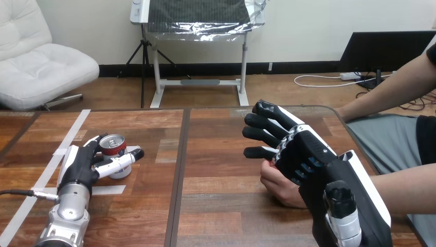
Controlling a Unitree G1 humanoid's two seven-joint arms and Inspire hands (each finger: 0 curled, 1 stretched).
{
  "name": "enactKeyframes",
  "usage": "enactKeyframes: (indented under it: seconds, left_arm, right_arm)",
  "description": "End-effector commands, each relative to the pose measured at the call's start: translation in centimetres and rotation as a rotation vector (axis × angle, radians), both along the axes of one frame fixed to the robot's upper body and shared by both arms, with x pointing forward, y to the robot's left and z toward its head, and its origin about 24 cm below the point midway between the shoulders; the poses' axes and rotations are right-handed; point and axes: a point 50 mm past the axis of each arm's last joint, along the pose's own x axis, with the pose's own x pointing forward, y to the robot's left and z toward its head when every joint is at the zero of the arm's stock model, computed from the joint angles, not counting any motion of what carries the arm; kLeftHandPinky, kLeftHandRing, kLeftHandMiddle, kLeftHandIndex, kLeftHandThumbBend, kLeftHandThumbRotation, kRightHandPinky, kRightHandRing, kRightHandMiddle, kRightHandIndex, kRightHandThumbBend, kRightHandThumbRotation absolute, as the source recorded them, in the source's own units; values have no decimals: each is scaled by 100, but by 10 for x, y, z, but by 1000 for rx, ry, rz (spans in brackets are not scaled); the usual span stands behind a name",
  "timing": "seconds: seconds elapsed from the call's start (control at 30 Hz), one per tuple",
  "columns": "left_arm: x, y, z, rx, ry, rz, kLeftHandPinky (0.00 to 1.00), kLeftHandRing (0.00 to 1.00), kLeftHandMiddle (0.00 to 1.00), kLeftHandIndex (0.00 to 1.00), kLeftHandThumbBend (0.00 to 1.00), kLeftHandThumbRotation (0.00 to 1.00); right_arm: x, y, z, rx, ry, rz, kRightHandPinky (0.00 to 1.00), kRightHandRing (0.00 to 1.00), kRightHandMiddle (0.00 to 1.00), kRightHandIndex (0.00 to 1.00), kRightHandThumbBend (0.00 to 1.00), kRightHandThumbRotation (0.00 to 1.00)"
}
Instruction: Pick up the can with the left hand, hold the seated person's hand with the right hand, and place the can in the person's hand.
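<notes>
The left hand [77,167] is open round the can [113,146] — thumb across its front, fingers behind — at the left of the table [216,206]. It is judged light, thin-walled, slippery; mid-height is best gripped. The right hand [308,154], fingers straight, is laid over the person's hand [275,185]. Smooth wood lies between.
</notes>
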Motion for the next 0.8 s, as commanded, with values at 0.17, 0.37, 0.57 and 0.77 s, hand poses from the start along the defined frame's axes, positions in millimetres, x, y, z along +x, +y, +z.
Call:
enactKeyframes:
  seconds: [0.17, 0.37, 0.57, 0.77]
  left_arm:
    - [25, -10, 27, 21, -65, -37, 78, 86, 89, 89, 79, 36]
    - [27, -10, 29, 18, -66, -37, 78, 86, 89, 89, 79, 36]
    - [28, -10, 30, 23, -70, -38, 78, 86, 89, 89, 79, 36]
    - [30, -11, 33, 32, -82, -37, 77, 85, 88, 88, 79, 34]
  right_arm:
    - [0, -1, 18, 26, -95, 1, 77, 85, 86, 88, 97, 93]
    - [0, -1, 18, 25, -97, -1, 77, 85, 86, 88, 97, 93]
    - [0, 0, 18, 26, -96, -4, 77, 85, 86, 88, 97, 93]
    - [0, 0, 18, 26, -100, -7, 77, 84, 86, 87, 98, 93]
